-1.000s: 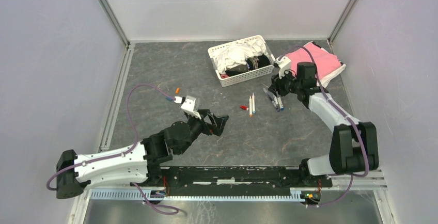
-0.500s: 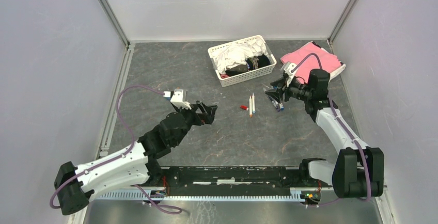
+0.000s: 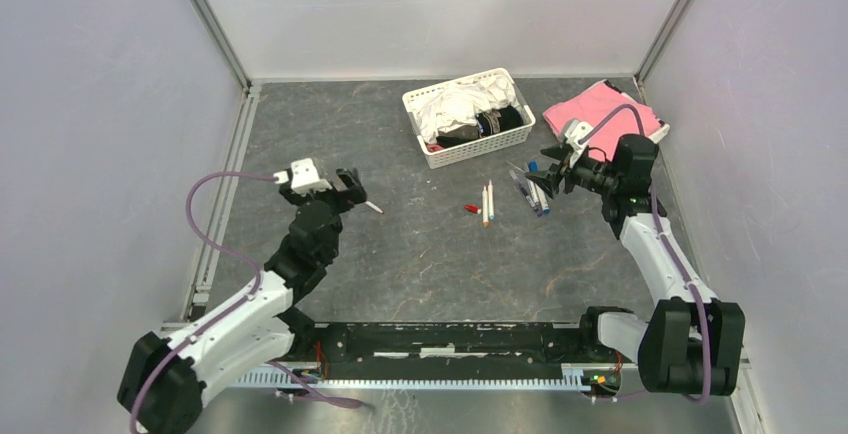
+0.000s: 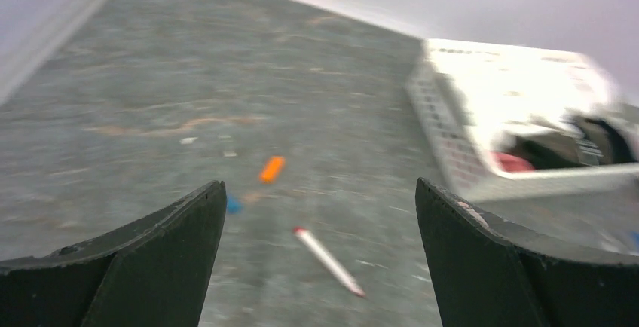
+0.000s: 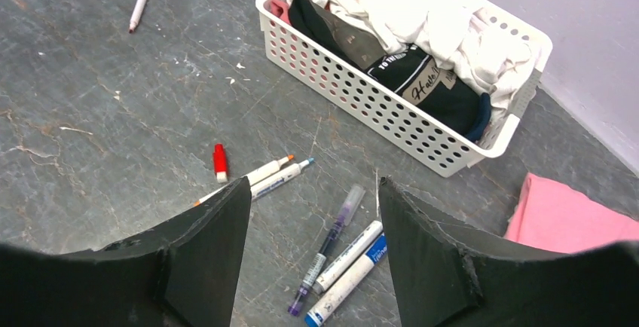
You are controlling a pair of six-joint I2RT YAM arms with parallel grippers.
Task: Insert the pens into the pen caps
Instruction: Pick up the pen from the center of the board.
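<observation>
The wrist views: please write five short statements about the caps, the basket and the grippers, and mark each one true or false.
1. The red cap lies alone on the table, fitted on no pen. True.
2. The right gripper holds a pen. False: its jaws stand apart with nothing between them.
3. The white basket has clothes in it. True.
4. The orange cap lies inside the basket. False: it lies on the table, to the left of the basket.
5. The left gripper is shut. False: it is wide open and empty.
</observation>
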